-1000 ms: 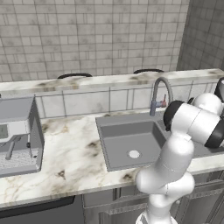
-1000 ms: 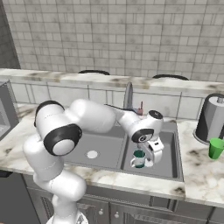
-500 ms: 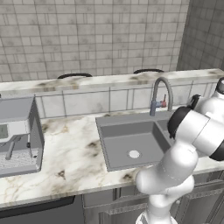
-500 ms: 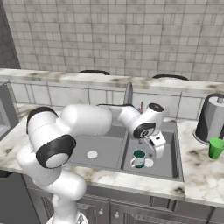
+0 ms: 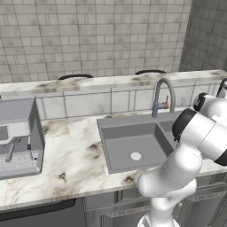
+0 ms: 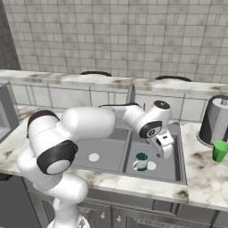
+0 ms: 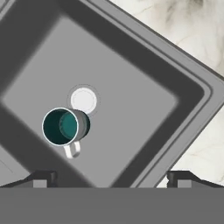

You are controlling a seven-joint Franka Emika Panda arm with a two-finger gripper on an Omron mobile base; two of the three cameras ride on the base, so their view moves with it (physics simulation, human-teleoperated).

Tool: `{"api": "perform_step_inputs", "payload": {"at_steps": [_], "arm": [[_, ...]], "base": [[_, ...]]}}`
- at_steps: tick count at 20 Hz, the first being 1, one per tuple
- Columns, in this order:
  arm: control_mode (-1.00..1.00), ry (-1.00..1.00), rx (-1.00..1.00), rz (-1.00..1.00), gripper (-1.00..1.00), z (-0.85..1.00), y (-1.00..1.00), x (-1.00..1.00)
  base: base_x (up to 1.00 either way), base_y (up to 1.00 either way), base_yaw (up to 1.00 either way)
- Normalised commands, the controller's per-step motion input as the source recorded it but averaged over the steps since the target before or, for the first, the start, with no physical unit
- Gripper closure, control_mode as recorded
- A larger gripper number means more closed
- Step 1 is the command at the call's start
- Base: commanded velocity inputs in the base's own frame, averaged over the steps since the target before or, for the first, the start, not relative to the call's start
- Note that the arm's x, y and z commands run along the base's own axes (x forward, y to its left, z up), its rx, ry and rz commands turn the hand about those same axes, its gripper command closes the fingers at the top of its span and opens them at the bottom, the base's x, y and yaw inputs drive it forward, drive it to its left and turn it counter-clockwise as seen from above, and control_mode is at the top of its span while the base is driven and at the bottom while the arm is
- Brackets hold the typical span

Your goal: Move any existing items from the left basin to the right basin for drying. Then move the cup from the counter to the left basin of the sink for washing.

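First stage complete: the small glossy teal-green cup [image 6: 141,161] stands upright in the matte grey right basin [image 6: 171,161] beneath the empty, wide-open gripper [image 6: 167,151], while the bright green cup [image 6: 219,150] waits on the marble table [image 6: 205,173].

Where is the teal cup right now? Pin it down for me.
The teal cup stands upright in the right basin of the sink, just beside its pale drain, near the front wall. In the hand view it sits left of centre, below the open gripper.

A kitchen — tiled wall [image 5: 88,35], marble counter [image 5: 75,155], grey double sink [image 5: 128,133] with curved tap [image 5: 163,95].
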Motion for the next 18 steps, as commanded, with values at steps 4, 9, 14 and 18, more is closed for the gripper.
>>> {"api": "perform_step_inputs", "payload": {"at_steps": [4, 9, 14, 18], "arm": [[-1.00, 0.00, 0.00, -0.03, -1.00, 0.06, -0.34, -0.09], [-1.00, 0.00, -0.01, -0.02, -1.00, 0.07, -0.34, -0.06], [-1.00, 0.00, -0.02, 0.00, -1.00, 0.09, -0.29, 0.00], [-1.00, 0.00, -0.02, 0.00, -1.00, 0.10, -0.24, 0.00]], "base": [[0.00, 0.00, 0.00], [0.00, 0.00, 0.00], [0.00, 0.00, 0.00], [0.00, 0.00, 0.00]]}}
